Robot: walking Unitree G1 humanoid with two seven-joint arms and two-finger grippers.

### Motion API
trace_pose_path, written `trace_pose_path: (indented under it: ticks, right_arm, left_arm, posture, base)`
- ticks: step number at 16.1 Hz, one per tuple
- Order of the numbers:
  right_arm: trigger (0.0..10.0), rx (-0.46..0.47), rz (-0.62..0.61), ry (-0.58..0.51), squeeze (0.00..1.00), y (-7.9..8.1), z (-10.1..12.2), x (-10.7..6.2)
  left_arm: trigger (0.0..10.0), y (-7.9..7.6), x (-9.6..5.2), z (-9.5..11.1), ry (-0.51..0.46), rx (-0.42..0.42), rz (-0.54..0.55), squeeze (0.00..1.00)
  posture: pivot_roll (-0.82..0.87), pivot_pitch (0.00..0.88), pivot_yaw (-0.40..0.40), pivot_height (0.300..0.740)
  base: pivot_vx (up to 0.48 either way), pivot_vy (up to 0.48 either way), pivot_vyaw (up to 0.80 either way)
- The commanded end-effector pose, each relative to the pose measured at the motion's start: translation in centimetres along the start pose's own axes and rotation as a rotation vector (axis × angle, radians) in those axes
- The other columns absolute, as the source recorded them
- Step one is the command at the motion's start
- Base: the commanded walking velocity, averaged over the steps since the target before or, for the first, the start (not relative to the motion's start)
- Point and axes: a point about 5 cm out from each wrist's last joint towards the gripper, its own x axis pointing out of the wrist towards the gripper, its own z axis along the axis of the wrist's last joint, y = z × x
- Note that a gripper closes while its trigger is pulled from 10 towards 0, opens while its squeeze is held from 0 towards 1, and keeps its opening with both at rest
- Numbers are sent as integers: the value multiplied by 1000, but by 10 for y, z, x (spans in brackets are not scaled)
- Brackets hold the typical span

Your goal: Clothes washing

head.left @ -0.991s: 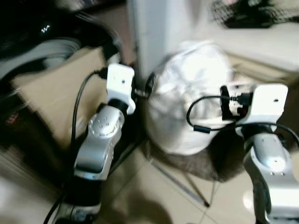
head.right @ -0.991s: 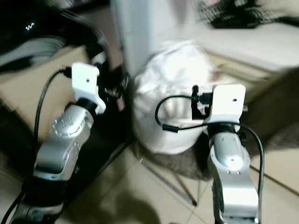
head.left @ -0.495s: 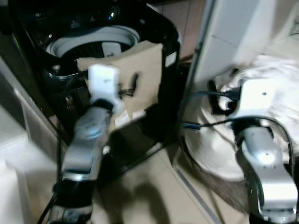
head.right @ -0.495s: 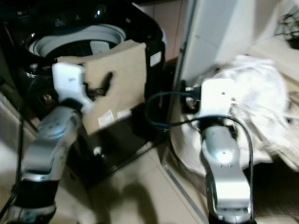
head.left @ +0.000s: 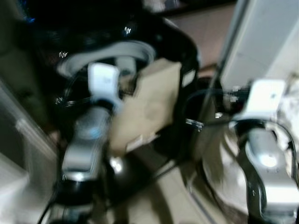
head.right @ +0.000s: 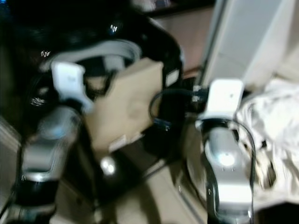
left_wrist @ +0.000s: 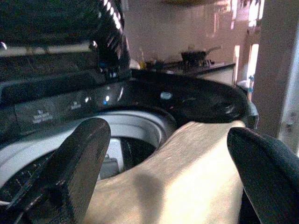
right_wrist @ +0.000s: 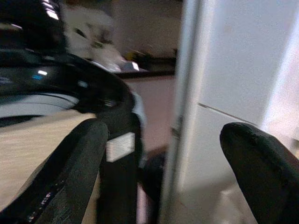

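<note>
Beige cardboard leans over the black washer's (head.left: 180,46) rim, left hand (left_wrist: 168,172) and right hand (right_wrist: 163,168) both spread wide

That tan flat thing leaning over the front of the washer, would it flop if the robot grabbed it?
The tan sheet probably stays fairly stiff: it keeps flat faces and straight edges while leaning over the washing machine rim, like cardboard. It looks thin, so likely light. Propped only on the rim, it could slide off if the open left gripper nudges it.

Black washer, tan cardboard, white laundry

The washing machine (head.left: 177,42) is showing glossy black with a pale grey drum rim (head.left: 107,53); the cardboard (head.left: 149,107) is looking plain tan, the laundry heap (head.right: 275,126) white, the cabinet (head.left: 266,37) off-white.
</note>
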Motion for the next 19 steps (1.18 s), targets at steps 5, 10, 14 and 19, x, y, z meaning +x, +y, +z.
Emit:
trace_pose_path:
  ticks: [5, 10, 14, 19]
  right_arm:
    - [10000, 1, -34, -21, 0, -6, 8, -11]
    - [10000, -31, -23, -16, 0, -8, 10, -10]
    - [10000, -20, -24, 22, 0, -6, 2, -10]
    - [10000, -2, -27, 13, 0, -7, 5, -7]
  left_arm:
    - [10000, -18, 2, 1, -7, -38, -62, 0]
    - [10000, -20, -4, 1, -21, -66, -61, 0]
    - [10000, -11, -9, 2, -28, -38, -32, 0]
    - [10000, -10, -8, 2, -22, -18, -51, 0]
  posture:
    - [-168, 37, 38, 740]
    - [-165, 28, 7, 740]
    - [-151, 16, -18, 740]
    - [-160, 7, -9, 740]
  base:
    - [402, 0, -800]
    - [70, 0, -160]
    - [0, 0, 0]
    - [0, 0, -160]
